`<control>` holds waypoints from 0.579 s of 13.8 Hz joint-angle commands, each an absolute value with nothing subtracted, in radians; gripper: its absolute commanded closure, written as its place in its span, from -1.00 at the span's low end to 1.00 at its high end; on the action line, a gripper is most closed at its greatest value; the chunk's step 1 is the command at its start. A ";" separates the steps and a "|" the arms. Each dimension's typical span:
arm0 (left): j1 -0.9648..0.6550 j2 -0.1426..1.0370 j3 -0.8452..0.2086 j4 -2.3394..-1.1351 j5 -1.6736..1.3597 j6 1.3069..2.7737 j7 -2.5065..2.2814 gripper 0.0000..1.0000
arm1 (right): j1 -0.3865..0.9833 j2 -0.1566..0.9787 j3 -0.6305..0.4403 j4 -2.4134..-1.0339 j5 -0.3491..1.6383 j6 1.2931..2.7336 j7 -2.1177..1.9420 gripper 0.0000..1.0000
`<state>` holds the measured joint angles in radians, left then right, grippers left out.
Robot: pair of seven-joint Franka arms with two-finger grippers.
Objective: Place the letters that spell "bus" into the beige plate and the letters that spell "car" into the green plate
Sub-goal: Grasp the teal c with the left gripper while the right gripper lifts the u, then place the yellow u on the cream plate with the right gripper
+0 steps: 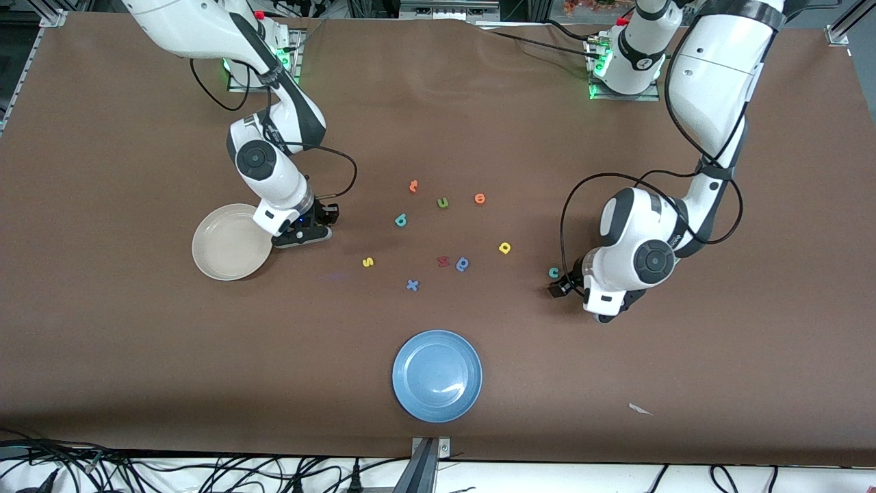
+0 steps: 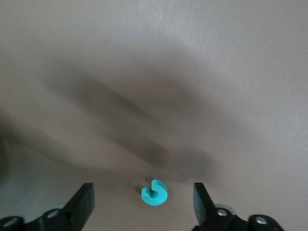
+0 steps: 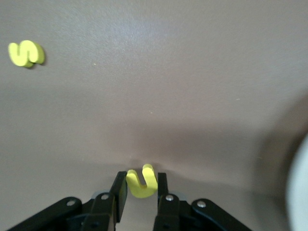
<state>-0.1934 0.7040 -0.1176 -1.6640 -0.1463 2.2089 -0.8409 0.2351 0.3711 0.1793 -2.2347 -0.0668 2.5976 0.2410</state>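
My right gripper point(image 3: 139, 185) is shut on the yellow u point(image 3: 142, 182), low over the table beside the beige plate point(image 1: 229, 241); in the front view that hand point(image 1: 301, 233) hides the u. My left gripper point(image 2: 143, 191) is open and straddles the teal c point(image 2: 154, 192), which lies flat on the table without touching either finger; from the front this gripper point(image 1: 562, 284) shows right next to the c point(image 1: 554, 272). The yellow s point(image 1: 368, 261), teal b point(image 1: 401, 220) and yellow a point(image 1: 505, 248) lie mid-table. The green plate is out of view.
A blue plate point(image 1: 437, 375) sits nearest the front camera. Other loose letters lie mid-table: an olive-green u point(image 1: 443, 203), two orange ones point(image 1: 413, 185) point(image 1: 480, 198), a red one point(image 1: 443, 261), a blue round one point(image 1: 462, 263) and a blue x point(image 1: 412, 285).
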 commanded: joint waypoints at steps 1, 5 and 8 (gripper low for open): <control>-0.219 0.736 -0.109 -1.635 -0.164 2.201 -0.859 -0.75 | 0.166 0.273 0.181 -2.255 -0.078 2.510 0.108 0.70; -0.219 0.744 -0.109 -1.634 -0.166 2.203 -0.859 -0.43 | 0.036 0.242 0.175 -2.256 -0.078 2.484 -0.145 0.70; -0.219 0.749 -0.109 -1.635 -0.164 2.247 -0.885 -0.33 | -0.050 0.242 0.164 -2.256 -0.110 2.484 -0.296 0.69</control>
